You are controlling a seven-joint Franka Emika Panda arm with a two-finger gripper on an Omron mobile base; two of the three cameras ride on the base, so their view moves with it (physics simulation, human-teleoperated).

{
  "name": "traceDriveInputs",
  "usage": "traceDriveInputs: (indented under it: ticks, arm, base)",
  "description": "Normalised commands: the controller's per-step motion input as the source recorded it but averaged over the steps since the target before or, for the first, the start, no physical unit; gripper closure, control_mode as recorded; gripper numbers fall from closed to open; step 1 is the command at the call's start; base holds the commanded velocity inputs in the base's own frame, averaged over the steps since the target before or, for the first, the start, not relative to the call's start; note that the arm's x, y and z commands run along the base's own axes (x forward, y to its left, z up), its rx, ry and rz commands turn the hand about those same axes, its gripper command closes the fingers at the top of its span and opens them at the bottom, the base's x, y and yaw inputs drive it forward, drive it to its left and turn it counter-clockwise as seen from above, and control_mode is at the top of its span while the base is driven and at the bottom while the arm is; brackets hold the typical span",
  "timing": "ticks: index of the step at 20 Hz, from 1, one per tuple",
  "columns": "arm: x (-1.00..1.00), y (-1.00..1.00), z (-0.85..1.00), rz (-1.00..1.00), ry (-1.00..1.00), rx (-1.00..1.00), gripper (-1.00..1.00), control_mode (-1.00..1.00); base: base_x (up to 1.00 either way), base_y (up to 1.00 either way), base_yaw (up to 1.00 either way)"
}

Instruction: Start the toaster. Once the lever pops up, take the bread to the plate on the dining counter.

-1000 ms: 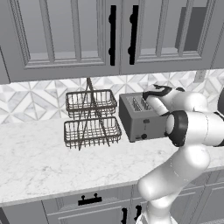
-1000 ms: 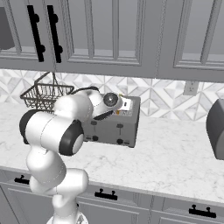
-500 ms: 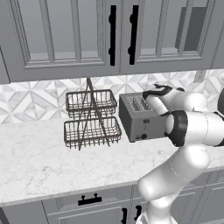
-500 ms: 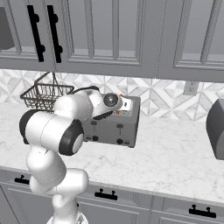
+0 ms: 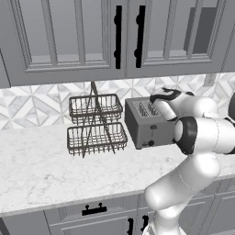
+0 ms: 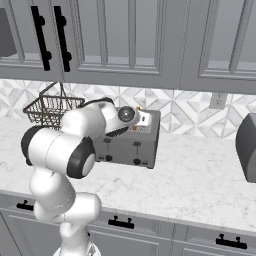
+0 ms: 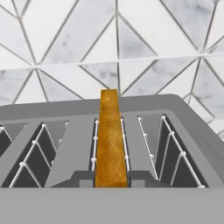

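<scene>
**Me:** Hand view: I'm looking down along the gripper [image 7: 112, 179] into the toaster [image 7: 183, 114]. The bread [image 7: 110, 140] stands on edge in one slot, golden-brown top edge facing me, running straight away toward the tiled backsplash [image 7: 131, 35] behind the toaster.

**Op:** Fingers?

**Me:** Two dark fingertips [image 7: 83, 178] sit at the near end of the bread, one on each side, flush against it. They look pinched onto the slice. Slot wire guards [image 7: 26, 166] show on both sides of the bread.

**Op:** Where's the toaster in the base views?

**Me:** Left base view: toaster [image 5: 142, 124] sits on the marble counter [image 5: 55, 170], back near the backsplash. The two-tier wire basket rack [image 5: 95, 125] is just beside it, on its far side from my arm. My wrist reaches over the toaster's top; gripper [image 5: 155, 106] is down at the slots.

**Op:** Lever?

**Me:** The lever [image 5: 153, 132] is a small dark tab in the vertical slot on the toaster's front. Can't tell its height in the slot. Black knobs [image 5: 150, 143] low on the same face.

**Op:** Right base view?

**Me:** Toaster [image 6: 132, 147] is partly behind my forearm. Hand sits on its top, a golden bit of bread [image 6: 144, 119] beside it. Wall outlet [image 6: 217, 100] is well off from the toaster, on the side away from the rack, and a dark appliance [image 6: 247, 147] stands at the frame edge past it. Upper cabinets [image 6: 130, 35] hang above the toaster.
</scene>
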Motion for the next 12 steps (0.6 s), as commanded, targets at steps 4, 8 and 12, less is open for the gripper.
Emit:
traceDriveInputs:
  ticks: [4,8,12]
  arm:
    - [-0.25,0.00,0.24,0.00,-0.08,-0.03,1.00,-1.00]
    - [-0.22,0.00,0.24,0.00,0.00,-0.01,1.00,-1.00]
    - [-0.13,0.05,0.66,0.00,0.00,-0.03,1.00,-1.00]
  base:
    - [0.00,0.00,0.00]
    - [0.00,0.00,0.00]
    - [0.00,0.00,0.00]
